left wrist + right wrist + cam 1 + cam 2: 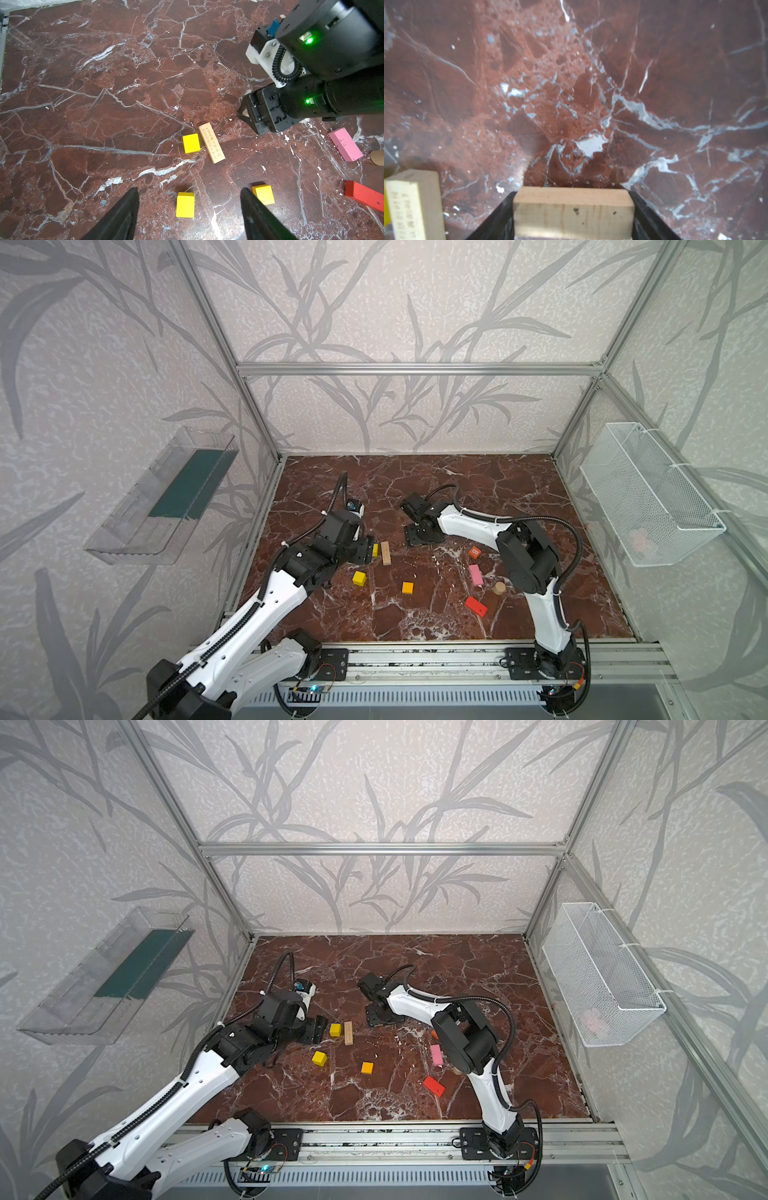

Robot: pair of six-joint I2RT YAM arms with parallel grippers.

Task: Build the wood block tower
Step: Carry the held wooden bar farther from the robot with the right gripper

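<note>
The right fingers pinch a plain tan plank close to the worktop, near the printed plank and crosswise to its long axis; the left fingers hang spread and empty beyond the yellow cube beside that printed plank, so the right arm is nearer

The table is done up in dark red marble with white veining, and the walls are papered pale grey with a leafy print. The yellow cube, orange cube, pink brick and red brick are painted solid. The lettered tan plank is printed in dark characters, and the plain tan plank is left bare.
</note>
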